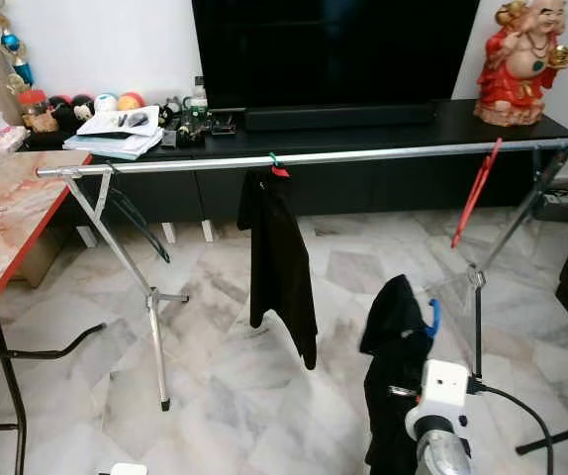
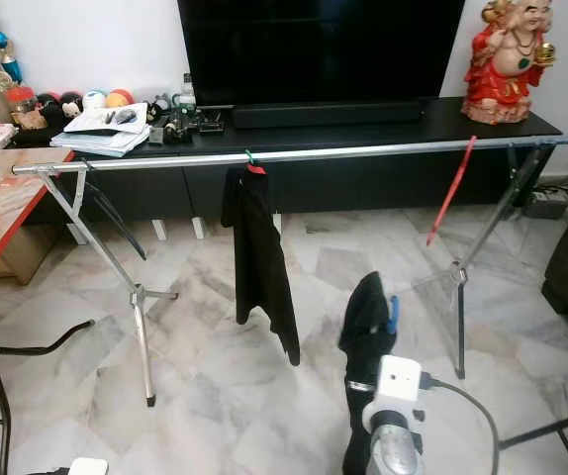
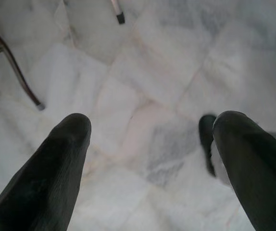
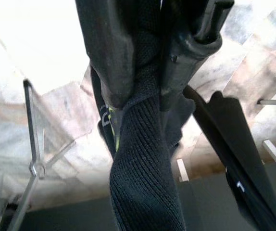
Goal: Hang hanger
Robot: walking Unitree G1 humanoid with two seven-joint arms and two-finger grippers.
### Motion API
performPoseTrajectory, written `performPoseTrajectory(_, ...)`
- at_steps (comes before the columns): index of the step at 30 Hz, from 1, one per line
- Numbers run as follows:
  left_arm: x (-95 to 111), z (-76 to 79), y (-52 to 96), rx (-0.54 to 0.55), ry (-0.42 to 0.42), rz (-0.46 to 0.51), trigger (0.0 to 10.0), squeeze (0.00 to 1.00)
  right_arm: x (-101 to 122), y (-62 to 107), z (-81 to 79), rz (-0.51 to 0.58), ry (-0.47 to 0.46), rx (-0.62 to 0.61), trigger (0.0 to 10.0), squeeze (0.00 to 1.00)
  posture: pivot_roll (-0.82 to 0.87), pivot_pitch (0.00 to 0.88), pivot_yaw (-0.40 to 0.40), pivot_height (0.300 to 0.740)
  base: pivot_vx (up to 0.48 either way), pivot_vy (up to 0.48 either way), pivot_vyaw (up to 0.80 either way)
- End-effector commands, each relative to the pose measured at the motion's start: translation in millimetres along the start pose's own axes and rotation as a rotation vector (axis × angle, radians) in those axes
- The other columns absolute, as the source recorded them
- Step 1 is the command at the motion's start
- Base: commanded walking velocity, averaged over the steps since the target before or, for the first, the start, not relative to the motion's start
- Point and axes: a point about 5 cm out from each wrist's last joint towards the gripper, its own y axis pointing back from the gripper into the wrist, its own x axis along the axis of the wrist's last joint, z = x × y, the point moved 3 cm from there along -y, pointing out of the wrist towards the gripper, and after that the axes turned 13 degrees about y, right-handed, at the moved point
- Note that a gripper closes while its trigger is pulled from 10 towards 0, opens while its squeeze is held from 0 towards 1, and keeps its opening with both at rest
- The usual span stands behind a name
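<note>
The hanger (image 1: 432,319), blue, carries a black garment (image 1: 395,376) and sits in the right claw (image 4: 145,72), low and short of the rail (image 1: 363,156). The claw is clamped on knit cloth bunched at the hanger's neck. Judged light, limp and slippery below; the stiff hook is the better hold. Long axis hangs roughly vertical, hook at the right side, curling away from the claw toward the rail. Beyond and above it hang a black shirt (image 1: 279,257) and a red hanger (image 1: 474,193). The left claw (image 3: 147,163) hangs idle, fingers spread, over floor (image 3: 147,86).
</note>
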Motion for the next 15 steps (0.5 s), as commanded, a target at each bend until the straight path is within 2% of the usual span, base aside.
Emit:
performPoseTrajectory(1, -5.6, -2.9, 1.7, 0.011, 0.012, -0.016, 10.0, 0.00, 7.5, -2.0, 5.7, 0.035, 0.009, -0.016, 10.0, 0.00, 0.04, 0.034, 0.055, 0.740, -0.274, 0.000, 0.00)
performPoseTrajectory(15, -7.4, -1.9, 2.0, 0.009, 0.011, -0.024, 10.0, 0.00, 5.9, -1.5, 6.1, 0.029, 0.012, -0.017, 10.0, 0.00, 0.04, 0.034, 0.057, 0.740, -0.275, 0.000, 0.00)
